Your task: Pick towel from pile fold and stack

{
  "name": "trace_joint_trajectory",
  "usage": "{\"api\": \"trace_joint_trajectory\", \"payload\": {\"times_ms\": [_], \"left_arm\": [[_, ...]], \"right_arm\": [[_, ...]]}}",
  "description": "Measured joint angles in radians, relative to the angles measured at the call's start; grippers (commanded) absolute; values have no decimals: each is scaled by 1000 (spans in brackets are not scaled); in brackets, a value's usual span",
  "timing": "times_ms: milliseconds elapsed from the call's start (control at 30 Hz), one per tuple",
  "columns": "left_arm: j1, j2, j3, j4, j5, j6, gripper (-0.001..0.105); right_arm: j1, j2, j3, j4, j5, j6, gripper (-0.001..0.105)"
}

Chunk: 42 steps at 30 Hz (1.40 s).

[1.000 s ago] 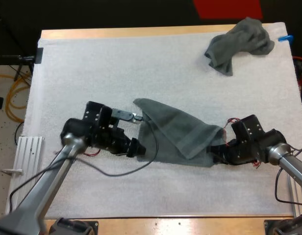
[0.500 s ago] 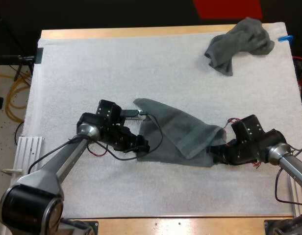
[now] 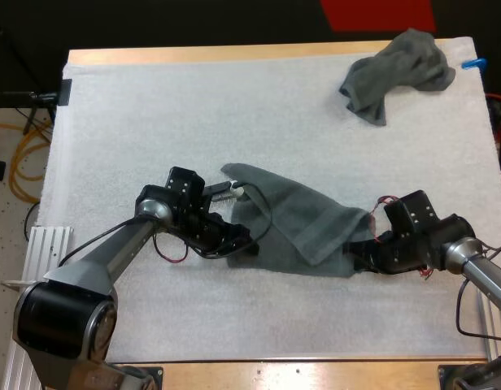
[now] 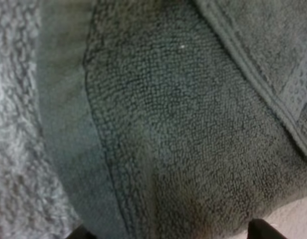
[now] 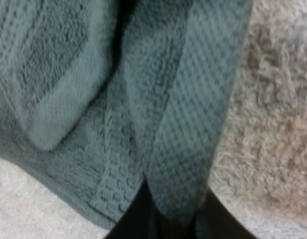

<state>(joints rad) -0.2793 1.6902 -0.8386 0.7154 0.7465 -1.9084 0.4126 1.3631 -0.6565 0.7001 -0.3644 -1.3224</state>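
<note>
Gripping the towel (image 3: 303, 218) by a corner in right jaws, holding left jaws parted over its opposite edge, with a crumpled towel (image 3: 397, 71) well beyond the right jaws.

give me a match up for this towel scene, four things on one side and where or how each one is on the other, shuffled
Things:
1. crumpled towel
2. half-folded towel
3. left gripper
4. right gripper

Place or state:
a. shut on the half-folded towel's right end
b. at the far right corner of the white mat
c. in the middle of the mat, between the two arms
d. open, at the half-folded towel's left edge

Pairs: 1-b, 2-c, 3-d, 4-a
</note>
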Motion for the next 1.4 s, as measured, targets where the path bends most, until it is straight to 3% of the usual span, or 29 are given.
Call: {"api": "trace_joint_trajectory", "payload": {"times_ms": [133, 233, 367, 567, 733, 833, 1000, 1233, 1400], "left_arm": [[0, 0, 0, 15, 5, 0, 54], [0, 6, 0, 30, 4, 0, 38], [0, 9, 0, 45, -23, 2, 1], [0, -22, 5, 83, -25, 72, 0], [0, -204, 6, 143, -16, 128, 0], [16, -331, 3, 153, 87, 122, 0], [85, -472, -51, 159, 269, 44, 0], [182, -525, -98, 160, 334, -23, 0], [210, -525, -98, 162, 404, -45, 0]], "right_arm": [[0, 0, 0, 0, 0, 0, 0], [0, 0, 0, 0, 0, 0, 0], [0, 0, 0, 0, 0, -1, 0], [0, -1, 0, 2, 0, -56, 0], [0, -58, -10, 12, -1, -57, 0], [0, -120, -32, 21, -18, -56, 0], [0, -214, -100, 31, -108, -1, 0], [0, -274, -203, 39, -155, 128, 0], [0, -274, -255, 96, -131, 133, 0]]}}
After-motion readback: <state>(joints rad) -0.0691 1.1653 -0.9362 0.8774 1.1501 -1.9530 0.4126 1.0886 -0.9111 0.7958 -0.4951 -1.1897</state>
